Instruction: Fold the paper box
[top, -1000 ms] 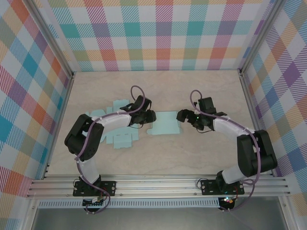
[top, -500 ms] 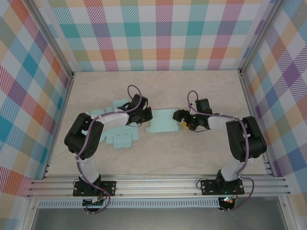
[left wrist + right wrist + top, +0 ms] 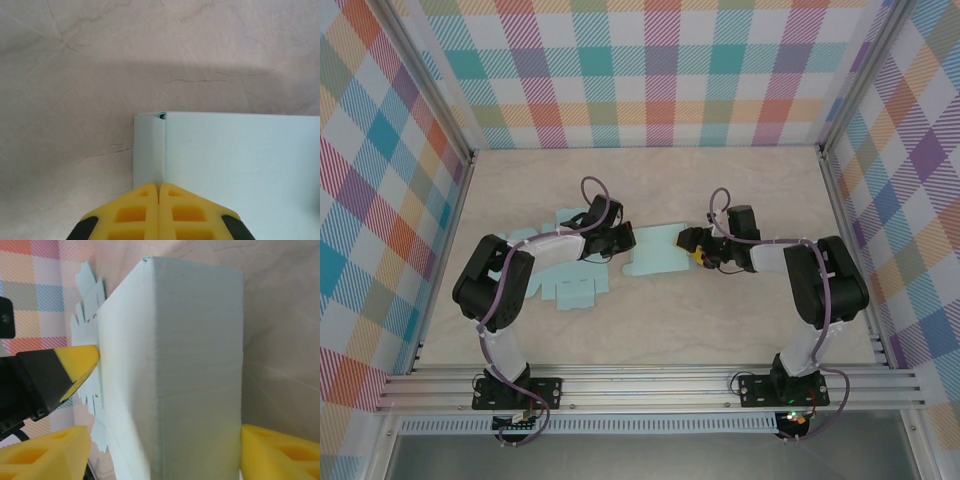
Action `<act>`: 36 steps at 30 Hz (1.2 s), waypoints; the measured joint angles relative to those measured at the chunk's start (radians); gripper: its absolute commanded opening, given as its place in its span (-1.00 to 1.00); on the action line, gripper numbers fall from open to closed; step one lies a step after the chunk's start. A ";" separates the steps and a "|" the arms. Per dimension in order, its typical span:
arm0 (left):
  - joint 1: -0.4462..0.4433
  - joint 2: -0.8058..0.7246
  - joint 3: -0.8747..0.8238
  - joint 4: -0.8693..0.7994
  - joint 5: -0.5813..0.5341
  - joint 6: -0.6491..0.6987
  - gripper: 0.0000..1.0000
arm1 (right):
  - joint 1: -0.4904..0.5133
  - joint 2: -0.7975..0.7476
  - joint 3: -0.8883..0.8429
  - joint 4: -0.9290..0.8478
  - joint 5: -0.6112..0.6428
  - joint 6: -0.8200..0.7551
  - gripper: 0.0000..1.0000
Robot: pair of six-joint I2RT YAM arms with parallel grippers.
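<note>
Two arms meet at frame centre | paper box [image 3: 658, 260] lies there, part flat | left gripper [image 3: 159, 186] has just clamped tight, seemingly pinching its crease | right gripper [image 3: 166, 432] is narrowing from full spread, straddling the box, not yet gripping | fold starting

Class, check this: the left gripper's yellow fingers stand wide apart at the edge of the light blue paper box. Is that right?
The left gripper has its yellow fingers pressed together, not wide apart, at the edge of the light blue paper box; the left wrist view shows it.
</note>
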 measured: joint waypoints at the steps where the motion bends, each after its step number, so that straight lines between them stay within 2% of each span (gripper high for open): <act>1: 0.001 0.000 0.000 0.000 0.000 0.000 -1.00 | 0.000 0.006 0.000 0.013 -0.008 0.007 0.33; 4: 0.003 0.000 0.000 0.000 0.001 0.000 -1.00 | -0.001 0.023 -0.002 0.051 -0.029 0.032 0.17; 10: 0.007 0.000 -0.004 0.004 0.011 0.000 -0.76 | -0.001 0.024 -0.015 0.101 -0.061 0.061 0.01; 19: 0.011 -0.029 -0.035 0.013 0.047 0.002 -0.02 | -0.002 -0.048 -0.055 0.072 -0.048 0.082 -0.16; 25: 0.011 -0.216 -0.104 0.043 0.048 0.042 0.43 | -0.005 -0.152 -0.057 -0.022 -0.032 0.091 -0.16; 31: -0.008 -0.423 -0.250 0.217 0.026 0.186 0.62 | -0.032 -0.254 -0.050 -0.205 -0.041 0.099 -0.17; 36: -0.116 -0.588 -0.498 0.429 -0.037 0.457 0.70 | -0.095 -0.304 -0.045 -0.325 -0.101 0.134 -0.21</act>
